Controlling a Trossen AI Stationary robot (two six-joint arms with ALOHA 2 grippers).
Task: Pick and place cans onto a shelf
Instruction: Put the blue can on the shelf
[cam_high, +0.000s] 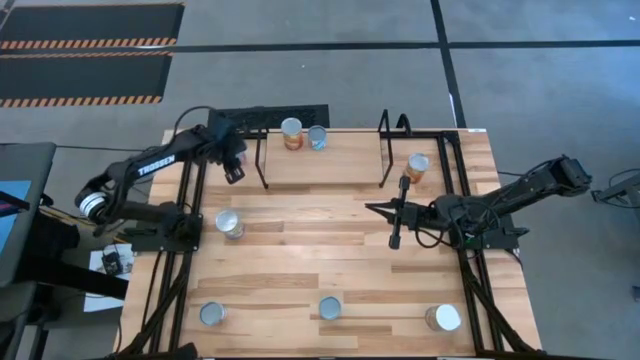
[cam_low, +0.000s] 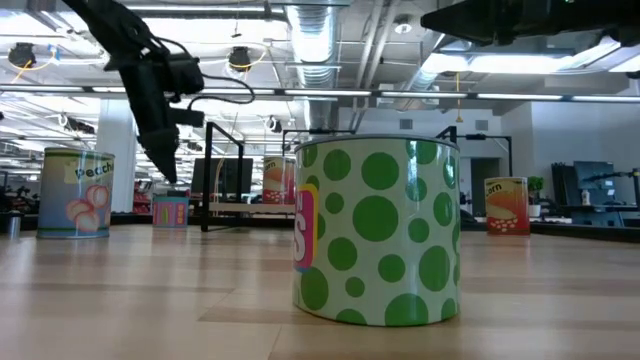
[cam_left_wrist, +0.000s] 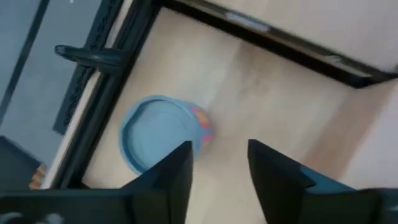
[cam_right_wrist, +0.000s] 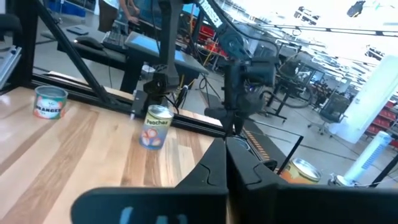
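My left gripper (cam_high: 235, 170) hangs open and empty above the table's far left, beside the shelf's (cam_high: 320, 168) left loop; it also shows in the low view (cam_low: 170, 165). In its wrist view the open fingers (cam_left_wrist: 219, 148) stand above a small blue-rimmed can (cam_left_wrist: 160, 132), apart from it. That can (cam_high: 229, 224) stands on its base on the table. Two cans (cam_high: 291, 133) (cam_high: 317, 137) stand at the shelf's far edge. My right gripper (cam_high: 372, 208) is shut and empty, pointing left at mid-table (cam_right_wrist: 227, 143).
An orange-labelled can (cam_high: 417, 167) stands right of the shelf's right loop. Three cans stand along the near edge (cam_high: 211, 314) (cam_high: 330, 307) (cam_high: 442, 318); the middle one is the green-dotted can (cam_low: 375, 230). Black frame bars (cam_high: 170, 260) run along both table sides.
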